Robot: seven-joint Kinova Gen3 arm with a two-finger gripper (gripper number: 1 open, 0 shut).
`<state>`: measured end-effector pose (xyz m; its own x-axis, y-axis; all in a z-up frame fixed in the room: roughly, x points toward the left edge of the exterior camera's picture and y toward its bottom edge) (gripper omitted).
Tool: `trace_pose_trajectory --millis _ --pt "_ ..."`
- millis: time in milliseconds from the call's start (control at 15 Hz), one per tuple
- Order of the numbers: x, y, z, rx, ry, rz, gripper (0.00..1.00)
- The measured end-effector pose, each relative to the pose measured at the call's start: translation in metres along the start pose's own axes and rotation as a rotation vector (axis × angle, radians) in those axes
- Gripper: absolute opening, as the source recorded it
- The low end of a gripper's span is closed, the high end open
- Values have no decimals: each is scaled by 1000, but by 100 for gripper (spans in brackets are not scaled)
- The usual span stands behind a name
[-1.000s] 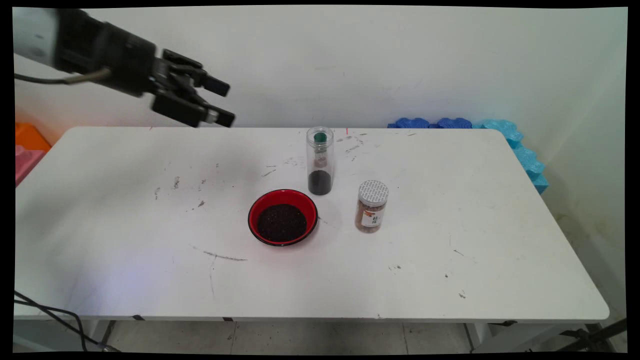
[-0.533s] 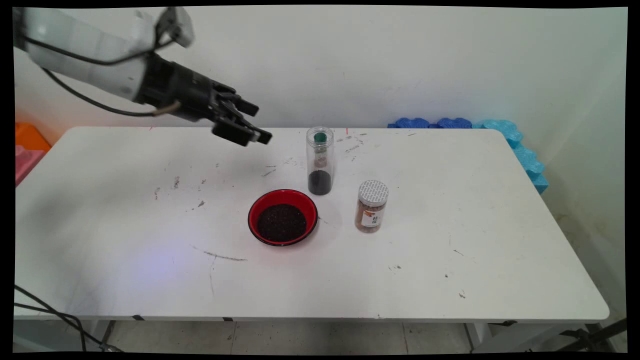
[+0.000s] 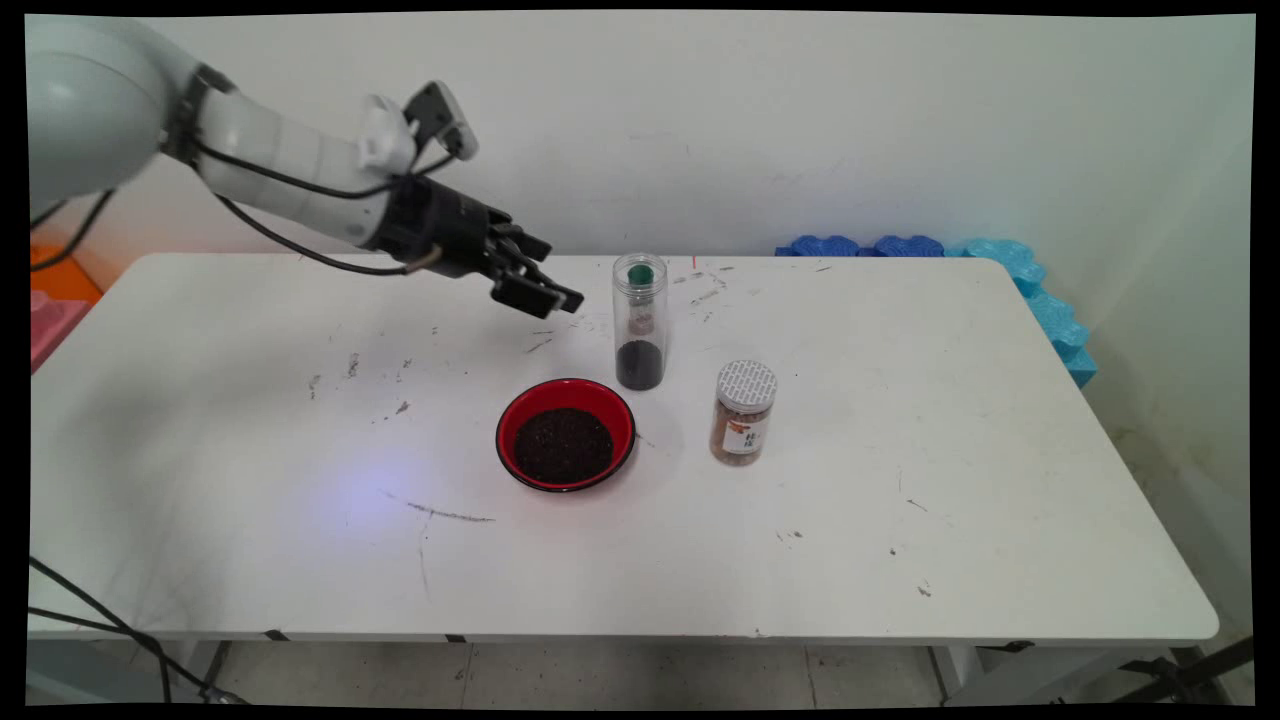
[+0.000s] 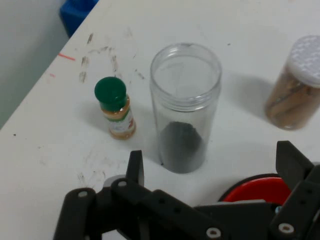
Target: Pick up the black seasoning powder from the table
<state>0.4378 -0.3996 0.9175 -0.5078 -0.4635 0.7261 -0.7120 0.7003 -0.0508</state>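
My gripper (image 3: 562,272) hovers open above the table (image 3: 900,560), just left of a tall clear jar (image 3: 640,320) with dark grains in its bottom. In the hand view the clear jar (image 4: 185,107) stands straight ahead, with the gripper (image 4: 212,162) holding nothing between its spread fingers. A small bottle with a green cap (image 4: 115,107) stands just beyond the jar; the main view shows that bottle (image 3: 641,275) through the jar's wall. A red bowl of dark grains (image 3: 566,434) sits in front of the jar, and a brown spice jar with a white lid (image 3: 744,412) to its right.
Blue foam pieces (image 3: 900,245) lie along the table's back right corner. An orange and pink box (image 3: 55,300) sits off the table's left edge. Black cables (image 3: 100,630) hang at the front left. The brown spice jar (image 4: 295,85) and red bowl (image 4: 260,187) are on the right side of the hand view.
The gripper has travelled right and downward from the upper left, ending close to the clear jar. Nothing on the table has moved.
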Motion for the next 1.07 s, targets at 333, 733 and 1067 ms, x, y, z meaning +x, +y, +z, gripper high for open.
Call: trace_pose_trajectory --millis 333,733,1067 --pt "-4 -6 42 19 -7 5 100" --pt "-4 -8 71 22 -4 8 100" --pt "-4 -9 93 17 3 16 100"
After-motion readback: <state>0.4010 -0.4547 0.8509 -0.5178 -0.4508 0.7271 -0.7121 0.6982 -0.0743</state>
